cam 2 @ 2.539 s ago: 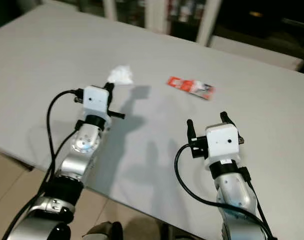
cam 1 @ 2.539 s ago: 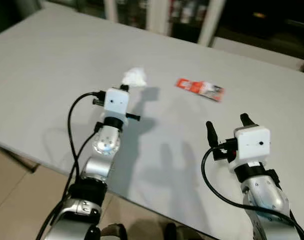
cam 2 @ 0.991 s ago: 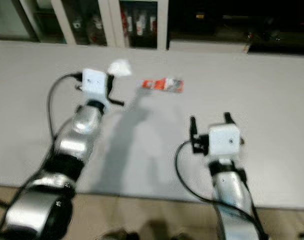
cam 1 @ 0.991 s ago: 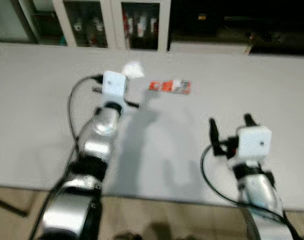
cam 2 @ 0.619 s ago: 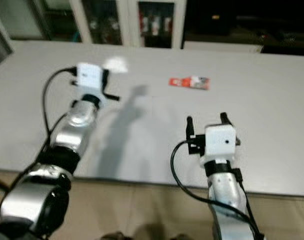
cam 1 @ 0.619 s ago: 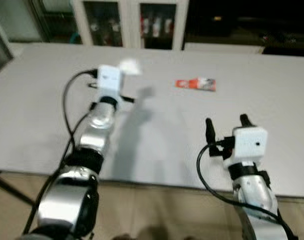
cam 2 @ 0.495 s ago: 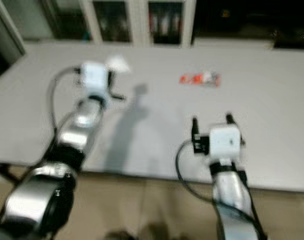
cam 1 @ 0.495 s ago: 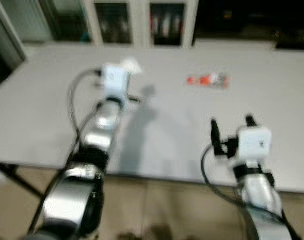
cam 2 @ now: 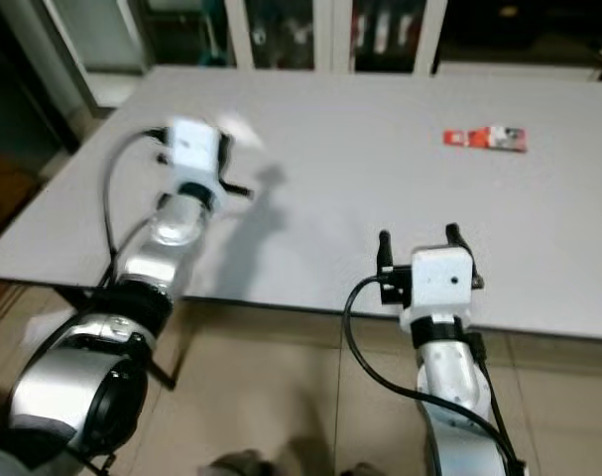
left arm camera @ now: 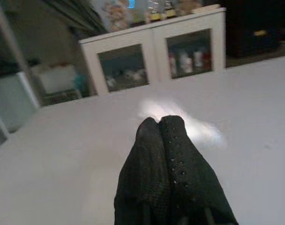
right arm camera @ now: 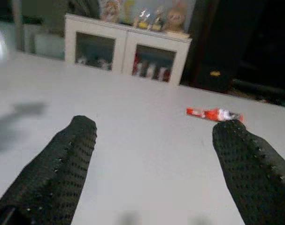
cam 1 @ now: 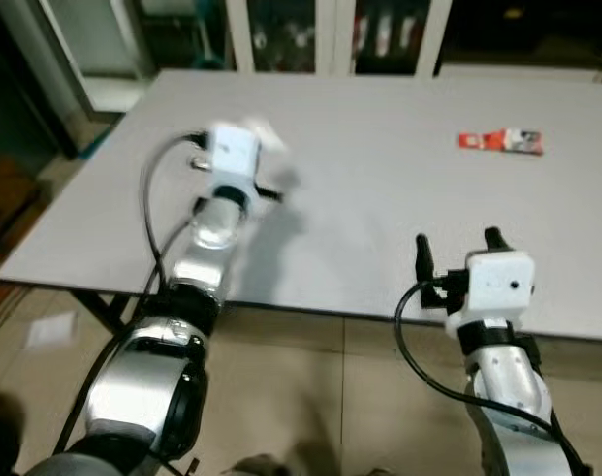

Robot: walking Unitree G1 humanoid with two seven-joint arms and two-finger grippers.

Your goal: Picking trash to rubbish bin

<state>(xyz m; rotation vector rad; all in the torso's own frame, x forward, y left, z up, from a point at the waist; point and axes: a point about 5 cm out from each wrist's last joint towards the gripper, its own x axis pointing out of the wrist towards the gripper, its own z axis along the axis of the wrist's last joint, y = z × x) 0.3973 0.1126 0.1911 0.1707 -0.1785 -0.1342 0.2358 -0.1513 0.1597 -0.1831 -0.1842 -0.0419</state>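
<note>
A crumpled white tissue [cam 1: 267, 135] is pinched at the tips of my left gripper [left arm camera: 159, 123], which is shut on it and held well above the grey table [cam 1: 380, 218] near the left corner. In the left wrist view the tissue [left arm camera: 198, 129] is a blurred white patch behind the closed black fingers. A red snack wrapper [cam 1: 501, 142] lies flat at the table's far right. My right gripper [cam 1: 457, 241] hovers open over the table's near edge, empty, with the wrapper [right arm camera: 212, 113] well ahead of it.
White glass-door cabinets [cam 1: 380, 30] stand behind the table. The table's near edge [cam 1: 310, 312] runs across the view, with tiled floor [cam 1: 310, 397] below. A dark table leg [cam 1: 102, 309] and a scrap of paper [cam 1: 48, 330] are at the lower left.
The camera has pulled back and turned, so the table's near edge and the floor now show. The tissue has moved higher with my left gripper and sits farther from the wrapper.
</note>
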